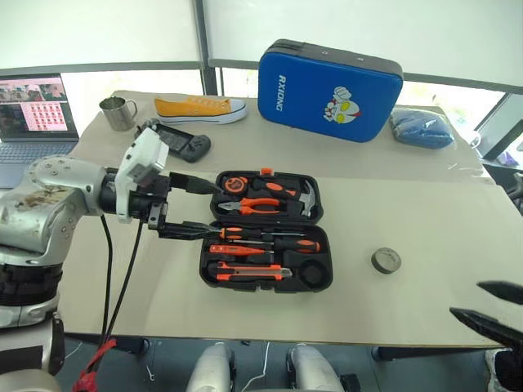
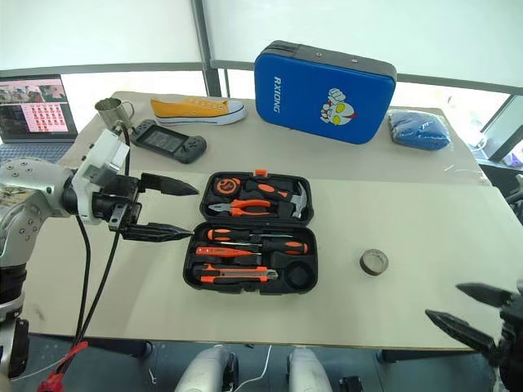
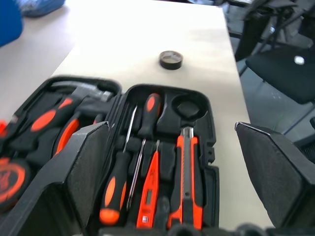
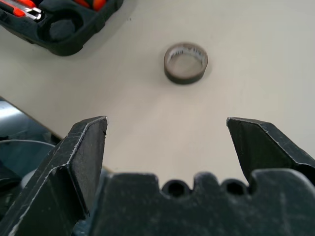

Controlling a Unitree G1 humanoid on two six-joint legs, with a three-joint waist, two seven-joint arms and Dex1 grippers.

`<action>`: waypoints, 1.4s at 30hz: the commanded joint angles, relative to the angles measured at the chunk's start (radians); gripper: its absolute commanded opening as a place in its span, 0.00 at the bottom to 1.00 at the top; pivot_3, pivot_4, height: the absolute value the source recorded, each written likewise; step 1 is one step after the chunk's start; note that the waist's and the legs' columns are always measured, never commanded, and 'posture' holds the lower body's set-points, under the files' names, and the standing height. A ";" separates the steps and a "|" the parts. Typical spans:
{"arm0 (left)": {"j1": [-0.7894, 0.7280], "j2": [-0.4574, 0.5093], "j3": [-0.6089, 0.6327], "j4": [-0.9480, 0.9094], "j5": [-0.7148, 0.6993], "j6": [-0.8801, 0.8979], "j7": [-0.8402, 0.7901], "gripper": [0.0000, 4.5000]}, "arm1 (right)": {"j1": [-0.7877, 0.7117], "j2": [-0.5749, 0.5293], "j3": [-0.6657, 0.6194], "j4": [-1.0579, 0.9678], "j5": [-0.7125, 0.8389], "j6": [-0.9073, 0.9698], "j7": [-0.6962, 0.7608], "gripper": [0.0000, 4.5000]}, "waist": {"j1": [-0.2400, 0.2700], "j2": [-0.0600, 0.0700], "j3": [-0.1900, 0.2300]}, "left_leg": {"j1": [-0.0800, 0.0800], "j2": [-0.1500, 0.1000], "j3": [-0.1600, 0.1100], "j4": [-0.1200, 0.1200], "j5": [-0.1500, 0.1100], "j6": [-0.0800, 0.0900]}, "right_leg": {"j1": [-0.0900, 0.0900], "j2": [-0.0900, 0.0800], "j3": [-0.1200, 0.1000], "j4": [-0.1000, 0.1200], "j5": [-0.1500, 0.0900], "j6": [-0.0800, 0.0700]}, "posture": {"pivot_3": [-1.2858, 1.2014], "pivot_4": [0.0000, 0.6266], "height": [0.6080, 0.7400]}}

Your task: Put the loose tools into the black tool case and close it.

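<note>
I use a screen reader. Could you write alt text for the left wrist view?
An open black moulded-plastic tool case lies on a beige table, with orange-and-black screwdrivers and a utility knife in its slots, framed by the open left claw. A dark tape roll sits beyond.

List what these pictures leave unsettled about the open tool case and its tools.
- black tool case: orange latch too small in the eye views; near edge cut off in the left wrist view.
- pen-like tool: markings blurred in the left wrist view.
- screwdrivers: tips hidden in their slots.
</note>
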 commanded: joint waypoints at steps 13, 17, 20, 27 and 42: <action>-0.029 -0.066 -0.005 -0.093 -0.033 -0.052 0.156 0.98 | -0.553 -0.085 0.725 0.255 -0.344 -0.172 -0.091 1.00 | 0.006 0.000 0.002 | -0.003 -0.003 0.000 0.000 0.000 0.001 | -0.002 0.000 -0.001 0.000 -0.001 0.000 | 0.52 0.24 0.99; -0.010 -0.069 0.008 -0.123 -0.062 -0.042 0.180 1.00 | -0.593 -0.058 0.774 0.280 -0.380 -0.165 -0.118 0.85 | 0.006 0.000 0.002 | -0.004 -0.003 -0.001 0.000 -0.001 0.001 | -0.003 0.000 -0.001 0.000 -0.001 0.000 | 0.52 0.24 0.99; -0.001 -0.090 0.028 -0.124 -0.114 -0.015 0.214 1.00 | -0.624 -0.017 0.811 0.317 -0.409 -0.163 -0.153 0.62 | 0.005 0.000 0.002 | -0.002 -0.002 -0.001 0.000 -0.001 0.001 | -0.002 0.000 0.000 0.001 -0.001 0.000 | 0.52 0.24 0.99; 0.035 -0.061 0.029 -0.154 -0.183 0.012 0.190 1.00 | -0.615 0.000 0.772 0.288 -0.365 -0.153 -0.116 0.11 | -0.002 0.000 0.002 | -0.001 -0.002 -0.001 0.000 -0.001 0.001 | -0.002 0.000 0.000 0.001 -0.001 0.000 | 0.52 0.24 0.99; 0.096 0.003 -0.012 -0.201 -0.185 0.008 0.143 1.00 | -0.831 0.020 0.912 -0.108 -0.138 0.038 -0.086 0.01 | -0.012 0.000 0.003 | -0.002 -0.001 -0.002 -0.001 -0.001 0.001 | -0.002 0.001 -0.001 0.001 -0.001 -0.001 | 0.52 0.24 0.99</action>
